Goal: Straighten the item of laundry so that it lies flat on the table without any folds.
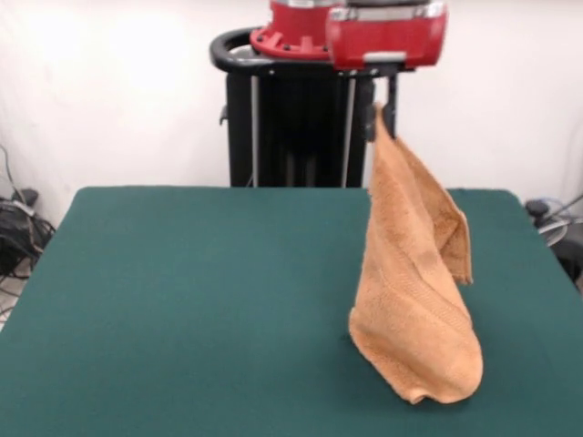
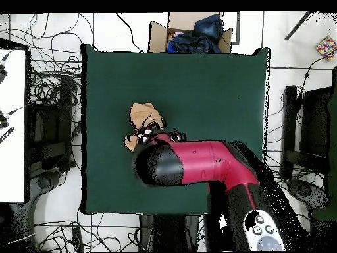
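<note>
White wall and the black pedestal (image 1: 301, 118) fill the back of the front view, with the dark green felt table (image 1: 182, 309) spread out before them. You have the pincer (image 1: 383, 116) pinching the top corner of the orange-tan terry towel (image 1: 410, 300), just under the red arm head (image 1: 387, 35). From that pinch the cloth hangs straight below the pincer as a narrow, twisted cone, one flap folded down beside it, and its bottom hem rests crumpled on the felt. So the towel is lifted, not flat, and most of the job remains.

Seen from overhead, the red and black arm (image 2: 197, 163) reaches over the table (image 2: 197, 85) and hides the pincer itself; only a small bunch of towel (image 2: 139, 118) shows just beyond the arm's black end, well inside the table edges. A cardboard box of dark cloth (image 2: 194, 36) sits off the table, past the far edge from the base.

Judge the towel as light, soft and limp: it will drape and drag, not slide stiffly, and the terry will likely cling to the felt. A corner hold suits it; a second hold at the neighbouring corner of the same edge would likely open the fold.
</note>
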Controlling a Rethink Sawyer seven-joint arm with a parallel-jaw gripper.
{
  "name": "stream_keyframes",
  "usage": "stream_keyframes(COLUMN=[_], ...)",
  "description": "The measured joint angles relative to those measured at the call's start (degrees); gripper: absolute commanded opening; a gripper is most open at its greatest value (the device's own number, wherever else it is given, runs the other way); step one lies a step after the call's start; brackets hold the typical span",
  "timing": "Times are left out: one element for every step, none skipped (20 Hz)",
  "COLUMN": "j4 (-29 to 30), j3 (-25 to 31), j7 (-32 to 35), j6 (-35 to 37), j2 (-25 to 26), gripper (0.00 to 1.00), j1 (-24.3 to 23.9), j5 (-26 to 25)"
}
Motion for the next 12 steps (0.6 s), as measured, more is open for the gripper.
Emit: stream_keyframes(j4=[-0.1, -0.4, -0.5, -0.6, -0.8, -1.0, -1.2, -1.4, -1.6, -1.7, -1.8, -2.0], j3=[0.4, 1.2, 1.6, 1.9, 2.7, 3.0, 3.7, 4.1, 4.6, 4.8, 5.1, 5.9], j7=[-0.3, -1.2, -1.6, -1.9, -2.5, -2.9, -3.7, -4.1, -4.6, -4.8, -5.2, -6.0], j6=[0.0, 0.0, 0.0, 0.0, 0.0, 0.0, 0.0, 0.0, 0.0, 0.0, 0.0, 0.0], j2=[0.4, 1.2, 1.5, 1.7, 2.2, 2.5, 3.0, 3.2, 3.5, 3.7, 3.9, 4.2], gripper=[0.00, 0.00, 0.00, 0.00, 0.00, 0.00, 0.00, 0.00, 0.00, 0.00, 0.00, 0.00], j1=[-0.7, -2.0, -2.6, -3.1, -4.2, -4.7, -5.7, -6.2, -6.8, -7.1, -7.6, -8.4], j5=[-0.4, -1.1, -1.4, -1.6, -2.0, -2.3, -2.7, -2.9, -3.1, -3.2, -3.3, -3.3])
